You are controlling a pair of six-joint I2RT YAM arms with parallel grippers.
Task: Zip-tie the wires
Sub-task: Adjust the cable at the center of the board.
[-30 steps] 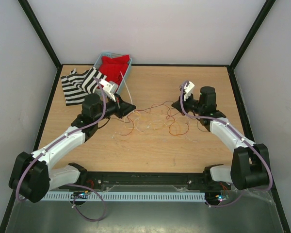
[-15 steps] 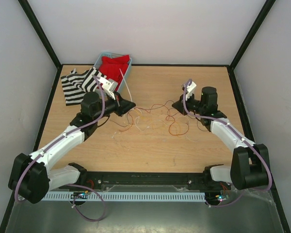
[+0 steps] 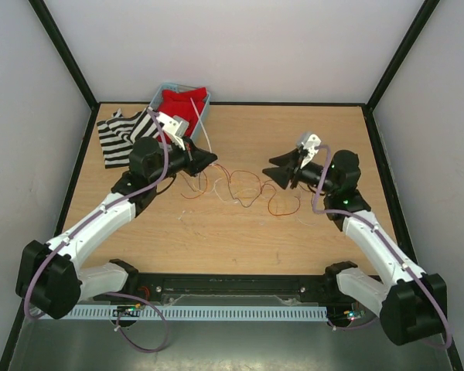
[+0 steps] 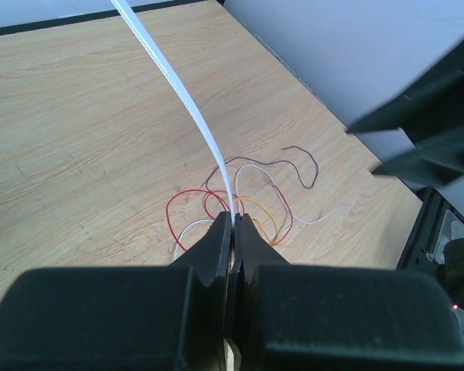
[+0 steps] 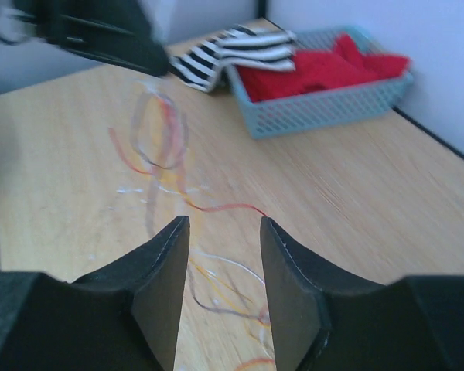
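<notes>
Wooden tabletop (image 3: pixel 240 239) lies under the wires (image 3: pixel 243 185), a loose tangle stretched crosswise between the two claws, its loops hanging in the air from the left claw (image 4: pixel 233 224). That claw is pinched tight on a white zip tie (image 4: pixel 187 100) that points up and away. Right claw (image 5: pixel 223 228) gapes apart, gripping nothing.

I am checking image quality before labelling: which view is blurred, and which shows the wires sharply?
Right wrist view: blurred, the wires smear into soft streaks, though the right gripper is sharper. Left wrist view: sharp, the wires and white strip crisp. Top external view: even light, faint shadows.
</notes>
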